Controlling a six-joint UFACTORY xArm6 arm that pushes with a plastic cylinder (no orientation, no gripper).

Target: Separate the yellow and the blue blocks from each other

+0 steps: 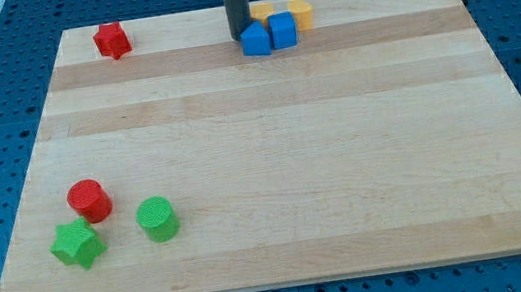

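Two blue blocks sit at the view's top centre: a blue pentagon-like block (pixel 255 41) and a blue cube (pixel 283 30) to its right, touching. Just behind them are two yellow blocks: one (pixel 263 11) partly hidden, and a yellow cylinder (pixel 301 11) to the right, touching the blue cube. My dark rod comes down from the view's top; my tip (pixel 240 36) rests at the left side of the blue pentagon-like block, touching or almost touching it.
A red star block (pixel 112 40) lies at the top left. A red cylinder (pixel 89 200), a green star (pixel 78 244) and a green cylinder (pixel 157 219) cluster at the bottom left. The wooden board (pixel 283 163) lies on a blue perforated table.
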